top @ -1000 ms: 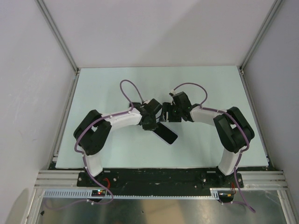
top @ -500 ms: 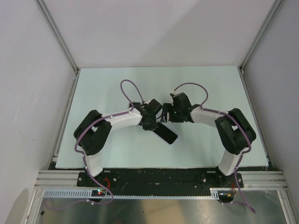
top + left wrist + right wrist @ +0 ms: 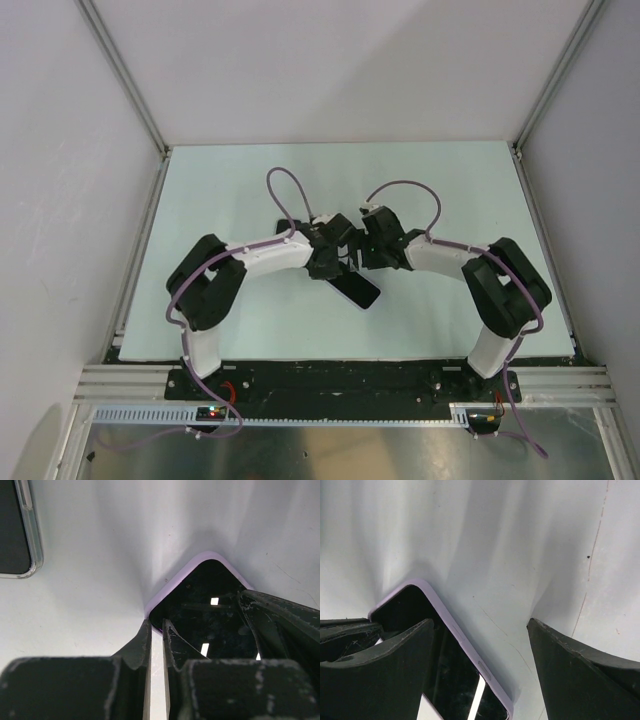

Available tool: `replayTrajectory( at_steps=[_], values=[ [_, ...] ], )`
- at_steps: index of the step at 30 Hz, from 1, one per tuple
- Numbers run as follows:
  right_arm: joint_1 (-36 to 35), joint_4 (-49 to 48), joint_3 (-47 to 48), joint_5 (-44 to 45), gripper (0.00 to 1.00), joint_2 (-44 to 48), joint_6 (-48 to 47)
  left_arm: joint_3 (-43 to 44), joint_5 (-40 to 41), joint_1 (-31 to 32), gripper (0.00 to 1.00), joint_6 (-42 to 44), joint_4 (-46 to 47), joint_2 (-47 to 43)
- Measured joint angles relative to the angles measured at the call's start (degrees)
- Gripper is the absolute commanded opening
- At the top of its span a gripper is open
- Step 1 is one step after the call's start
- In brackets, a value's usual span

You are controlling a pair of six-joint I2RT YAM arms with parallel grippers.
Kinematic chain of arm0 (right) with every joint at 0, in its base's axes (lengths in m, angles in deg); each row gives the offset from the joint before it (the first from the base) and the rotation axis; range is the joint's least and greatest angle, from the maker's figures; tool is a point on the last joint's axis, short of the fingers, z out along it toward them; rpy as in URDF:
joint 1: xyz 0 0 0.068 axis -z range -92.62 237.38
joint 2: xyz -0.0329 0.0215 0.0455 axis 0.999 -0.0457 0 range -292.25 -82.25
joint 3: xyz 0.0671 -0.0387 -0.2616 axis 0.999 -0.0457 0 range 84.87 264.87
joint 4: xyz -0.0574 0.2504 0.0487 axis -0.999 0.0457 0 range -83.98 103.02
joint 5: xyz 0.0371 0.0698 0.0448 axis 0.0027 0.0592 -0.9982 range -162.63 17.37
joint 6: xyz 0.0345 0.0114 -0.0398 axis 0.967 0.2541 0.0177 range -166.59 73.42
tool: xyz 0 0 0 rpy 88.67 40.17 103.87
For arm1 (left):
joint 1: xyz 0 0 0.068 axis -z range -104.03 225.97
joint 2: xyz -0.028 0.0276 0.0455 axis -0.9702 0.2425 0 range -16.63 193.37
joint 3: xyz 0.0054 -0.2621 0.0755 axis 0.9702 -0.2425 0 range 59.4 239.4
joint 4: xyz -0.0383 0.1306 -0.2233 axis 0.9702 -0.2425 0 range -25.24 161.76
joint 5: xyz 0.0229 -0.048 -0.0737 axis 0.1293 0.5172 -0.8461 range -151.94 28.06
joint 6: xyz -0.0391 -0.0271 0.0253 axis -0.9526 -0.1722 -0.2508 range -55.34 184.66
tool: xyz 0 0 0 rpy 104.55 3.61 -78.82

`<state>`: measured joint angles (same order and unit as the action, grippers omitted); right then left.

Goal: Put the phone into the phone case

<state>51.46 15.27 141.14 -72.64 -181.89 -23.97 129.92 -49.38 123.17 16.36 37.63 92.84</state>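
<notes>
The phone (image 3: 210, 595) has a black screen and a lilac rim with button covers, which looks like a case around it. It lies flat mid-table under both grippers and shows in the top view (image 3: 360, 292) and the right wrist view (image 3: 402, 605). My left gripper (image 3: 155, 625) is all but shut, a thin gap between its fingers, and its tips straddle the phone's edge near a corner (image 3: 335, 268). My right gripper (image 3: 480, 622) is wide open. One of its fingers (image 3: 395, 650) is over the screen and the other is on bare table (image 3: 352, 262).
A clear-rimmed case (image 3: 31, 535) with a dark inside lies at the top left of the left wrist view; the left arm partly hides it in the top view. The pale table (image 3: 250, 180) is walled at the back and on both sides.
The right wrist has closed in on the left one over the phone's far end. The right gripper came left and down over it. The phone has not moved.
</notes>
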Motion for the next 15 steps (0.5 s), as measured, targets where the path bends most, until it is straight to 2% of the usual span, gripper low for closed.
replayTrajectory(
  at_steps=[7,15],
  values=[
    [1.97,0.87,-2.16,-0.68,0.82,2.29,-0.09,0.92,4.13,2.03,0.03,-0.22,-1.05,0.61],
    [5.95,1.62,-5.66,-4.70,0.87,6.64,1.33,-1.01,3.82,1.55,0.22,0.79,1.46,-1.70]
  ],
)
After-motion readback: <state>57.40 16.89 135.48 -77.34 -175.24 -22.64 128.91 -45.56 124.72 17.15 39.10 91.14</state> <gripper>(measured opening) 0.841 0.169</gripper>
